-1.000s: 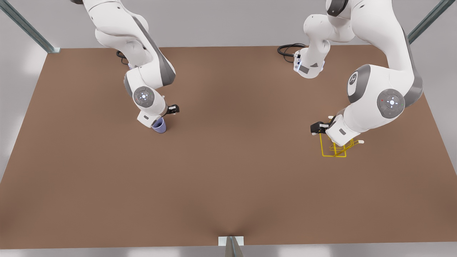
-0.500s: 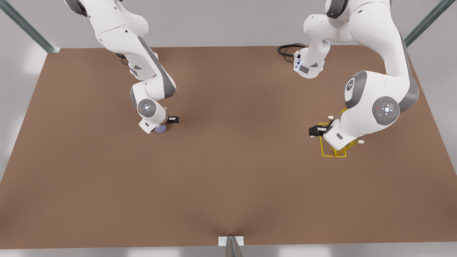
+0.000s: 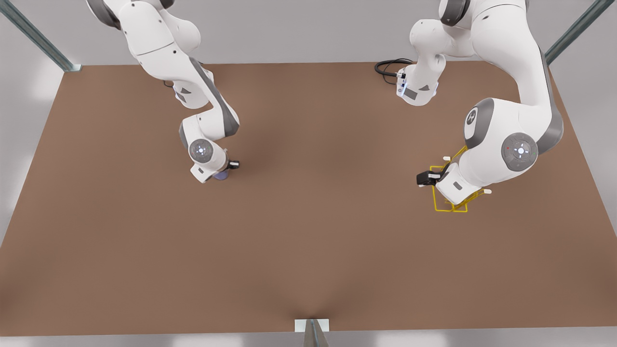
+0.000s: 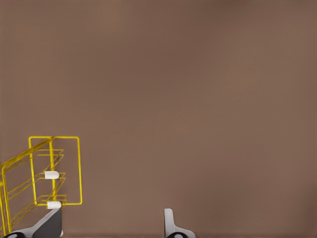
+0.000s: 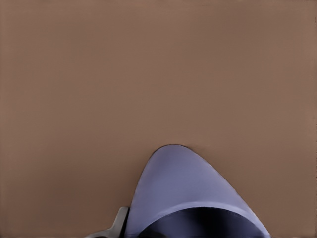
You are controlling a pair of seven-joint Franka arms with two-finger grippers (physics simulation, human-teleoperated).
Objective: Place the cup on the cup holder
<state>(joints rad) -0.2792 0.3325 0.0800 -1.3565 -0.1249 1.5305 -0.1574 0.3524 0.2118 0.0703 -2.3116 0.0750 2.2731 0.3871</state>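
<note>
The right pincer sits low over the brown surface on the front view's left. The lavender-blue cup is directly beneath it, and just a sliver of the cup peeks out under the wrist there. In the right wrist view the cup lies close against the pincer with its dark mouth toward the camera. One grey finger is just beside the cup's wall. The opposite finger is hidden, so whether the right pincer is pinching the cup or merely straddling it cannot be told.

The left pincer is on the front view's right, down at the yellow wire cup holder, whose rectangular base frame rests on the surface. White-tipped prongs stick out on either side of the arm's wrist. In the left wrist view the left pincer is spread wide. One finger is right at the cup holder, just below a white prong tip. The other finger stands apart over bare surface. Whether the near finger touches the wire cannot be told.

The cup and cup holder are well apart, on opposite sides of the surface.
</note>
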